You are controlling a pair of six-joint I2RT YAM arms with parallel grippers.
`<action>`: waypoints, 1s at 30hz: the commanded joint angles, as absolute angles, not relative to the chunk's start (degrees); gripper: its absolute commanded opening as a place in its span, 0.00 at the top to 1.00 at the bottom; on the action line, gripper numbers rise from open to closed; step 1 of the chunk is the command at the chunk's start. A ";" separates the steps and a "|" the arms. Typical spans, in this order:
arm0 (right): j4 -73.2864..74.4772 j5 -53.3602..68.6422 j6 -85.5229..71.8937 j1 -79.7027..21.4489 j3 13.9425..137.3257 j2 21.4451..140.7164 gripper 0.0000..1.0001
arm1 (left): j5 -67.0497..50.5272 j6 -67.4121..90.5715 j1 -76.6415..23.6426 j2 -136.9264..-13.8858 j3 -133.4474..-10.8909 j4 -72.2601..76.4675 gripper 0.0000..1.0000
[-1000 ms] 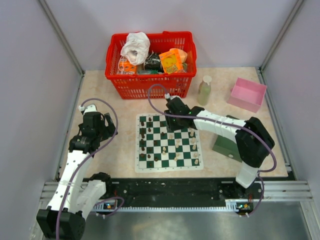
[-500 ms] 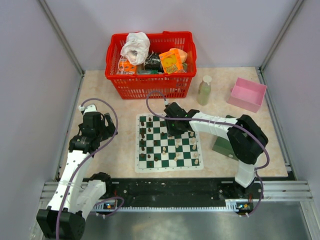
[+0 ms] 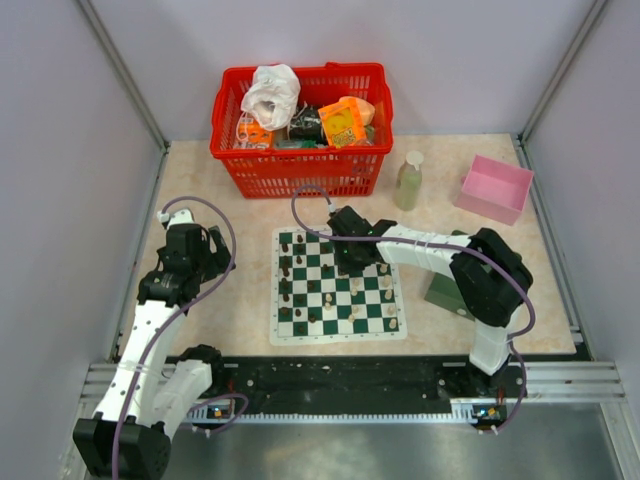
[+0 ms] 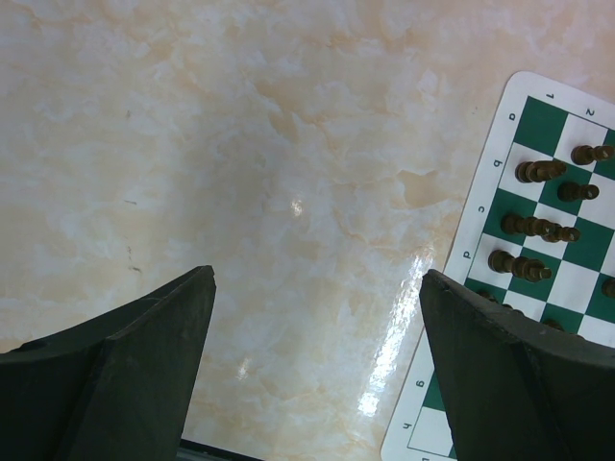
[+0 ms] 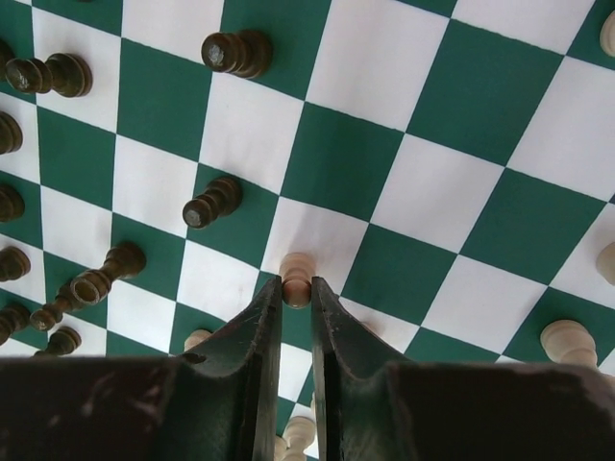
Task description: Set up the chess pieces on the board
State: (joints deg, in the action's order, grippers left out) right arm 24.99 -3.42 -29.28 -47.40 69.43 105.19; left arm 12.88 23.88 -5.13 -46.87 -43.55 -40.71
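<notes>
The green and white board (image 3: 338,324) lies at the table's middle. Dark brown pieces (image 3: 286,268) stand along its left side, and cream pieces (image 3: 386,297) are scattered on its right half. My right gripper (image 3: 346,256) is over the board's far middle, shut on a cream piece (image 5: 297,270) held between its fingertips just above the squares. Dark pieces (image 5: 213,202) stand to its left in the right wrist view. My left gripper (image 4: 317,288) is open and empty over bare table left of the board's edge (image 4: 480,252).
A red basket (image 3: 300,160) of packets stands behind the board. A pale bottle (image 3: 408,181) and a pink box (image 3: 492,188) are at the back right. A dark green box (image 3: 448,284) lies under the right arm, right of the board.
My right gripper has come down a little over the board's far part, its arm folding in. The left arm has not moved.
</notes>
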 commanded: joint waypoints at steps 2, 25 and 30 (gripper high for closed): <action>24.70 -5.97 -29.00 -46.85 71.72 102.05 0.85 | 13.18 23.73 -5.19 -46.49 -43.33 -38.85 0.07; 24.96 -15.03 -27.42 -37.27 76.81 106.17 0.85 | 13.54 23.64 -5.19 -46.93 -43.42 -38.94 0.07; 25.22 -14.94 -27.33 -37.27 76.03 106.08 0.85 | 13.45 23.64 -5.19 -47.37 -43.59 -38.94 0.07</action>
